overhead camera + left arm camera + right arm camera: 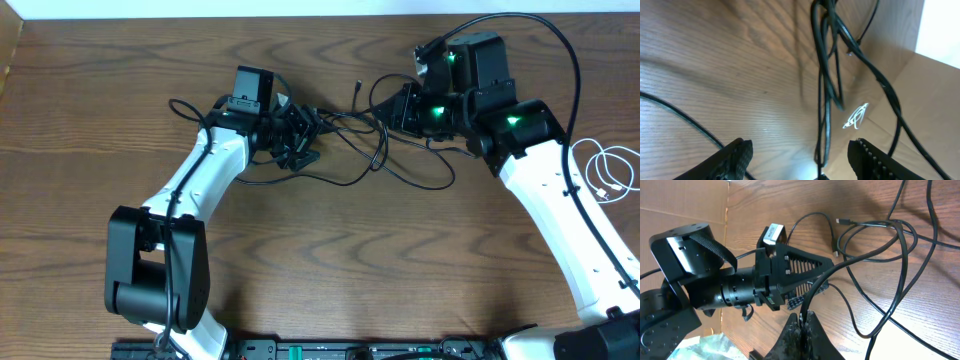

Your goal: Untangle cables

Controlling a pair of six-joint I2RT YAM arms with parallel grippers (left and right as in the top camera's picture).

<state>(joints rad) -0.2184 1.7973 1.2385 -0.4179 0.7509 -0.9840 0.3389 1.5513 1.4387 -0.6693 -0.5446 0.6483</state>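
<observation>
- The dark wood-grain table (330,270) has bare wood over its near half, between the two white arms. The far edge runs close behind the right arm's wrist.
- The long thin black cable (826,120) lies in crossed loops at the far middle of the table, strung between the two grippers.
- The shorter thin white cable (604,186) lies coiled on its own near the table's right edge, just beside the right forearm and well apart from the black tangle.
- The left gripper (800,150) is spread. Several black strands run down between its fingers without being pinched.
- The right gripper (802,325) is clamped on one strand of the black cable, which rises from its fingertips.
- The right wrist view shows a small plug end (840,221) of the black cable lying free on the wood, with wide loops to the right of it.
- Both wrist views show tan cardboard (935,100) beyond the table edge.
- The overhead view shows both cables, but neither in full.
</observation>
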